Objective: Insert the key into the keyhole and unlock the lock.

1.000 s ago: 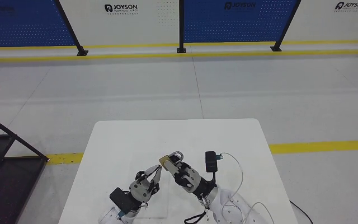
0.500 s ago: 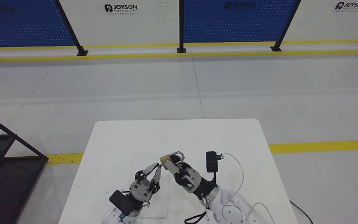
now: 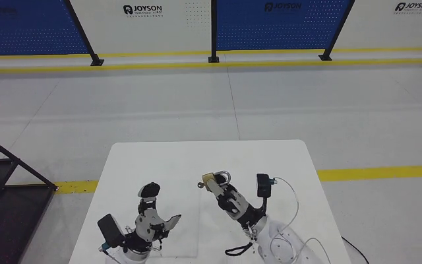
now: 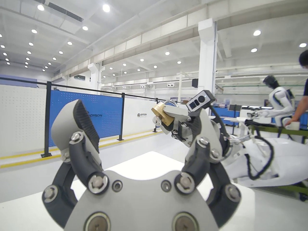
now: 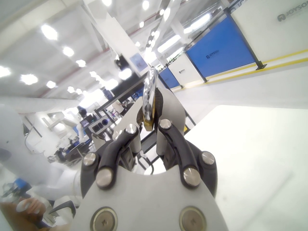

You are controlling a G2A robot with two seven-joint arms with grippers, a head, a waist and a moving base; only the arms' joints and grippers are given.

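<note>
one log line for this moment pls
left jaws open, empty | right jaws shut on padlock | key inserted in padlock

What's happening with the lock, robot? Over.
Left gripper open, empty. Right gripper shut on padlock. Key in keyhole. Nothing in the way.

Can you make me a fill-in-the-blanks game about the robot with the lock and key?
1. The right hand is shut on a brass ____.
2. A small silver ____ sticks out of the lock.
3. The left hand is ____ and holds nothing.
4. The table under the hands is ____ in colour.

Missing words: lock, key, open, white.
</note>
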